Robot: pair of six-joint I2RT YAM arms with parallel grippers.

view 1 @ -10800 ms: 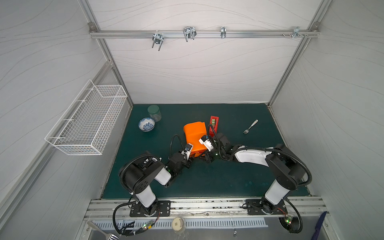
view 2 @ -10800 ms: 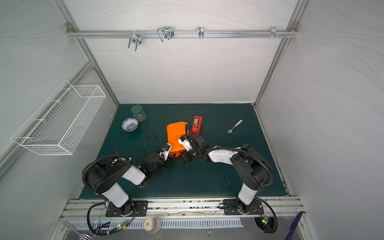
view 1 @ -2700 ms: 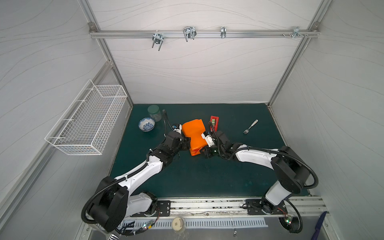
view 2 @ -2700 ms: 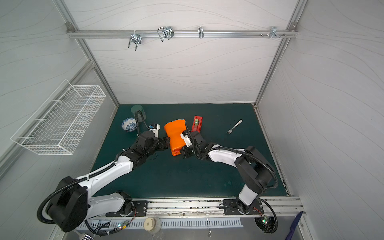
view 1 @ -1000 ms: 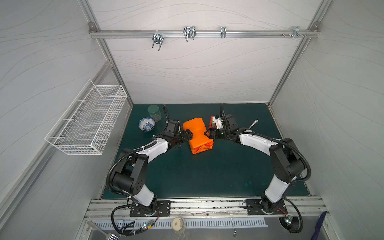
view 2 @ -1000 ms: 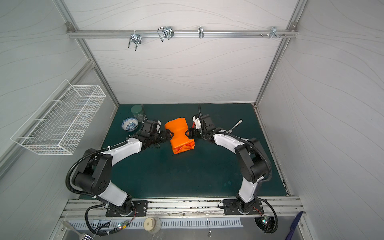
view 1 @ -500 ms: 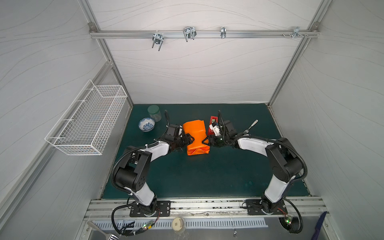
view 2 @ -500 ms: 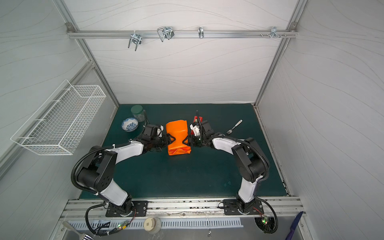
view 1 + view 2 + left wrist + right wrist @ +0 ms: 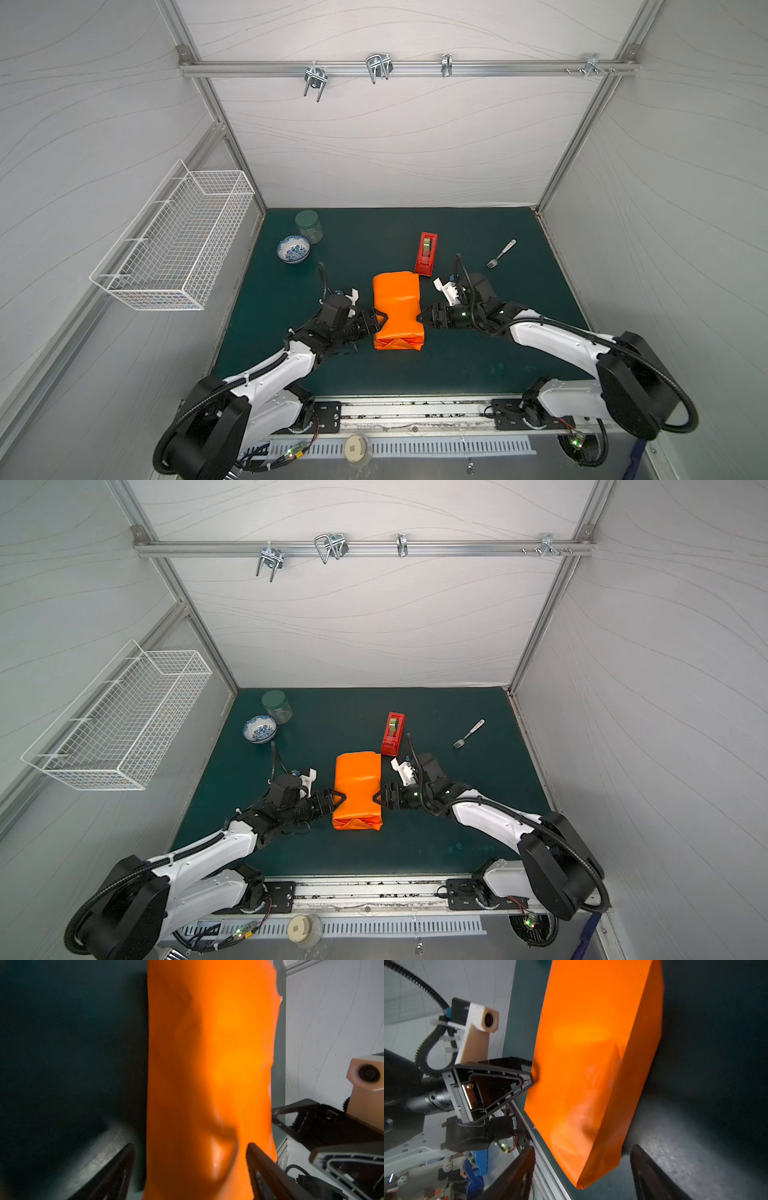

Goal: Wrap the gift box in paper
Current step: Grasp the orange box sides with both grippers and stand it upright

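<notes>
Late stage, prob. tidying and securing the wrap. Centre of both top views, a bit below middle: paper (image 9: 397,307), lying as a closed oblong parcel on mat (image 9: 498,365). Gift box presumably inside. Not visible in any view, so can't confirm its exact spot. Near end (lower edge of parcel in frame): folded flat into triangular flaps. Far end: rounder, less crisp, closure unclear.

Pinched in from both sides at mid-length, hence a slight waist: left gripper (image 9: 379,321) on parcel's left edge, right gripper (image 9: 420,322) on its right edge. Both w/ jaws apart, paper between them.

Next, at a guess: steady parcel w/ one arm and fetch tape from red tape dispenser (image 9: 427,258), just beside parcel's upper-right corner (contact unclear). Or crease far end first. Calls for light pressure. Thin glossy sheet, likely to dent or spring open.

From top views only: whole layout, both arms, dispenser, but no jaw gap. From left wrist view only: fingers (image 9: 261,1167) straddling parcel's side, w/ a dent in paper btw them. From right wrist view only: left gripper's fingertip (image 9: 527,1081) dug into paper, plus parcel's near corner btw own open jaws, contact not clear.
</notes>
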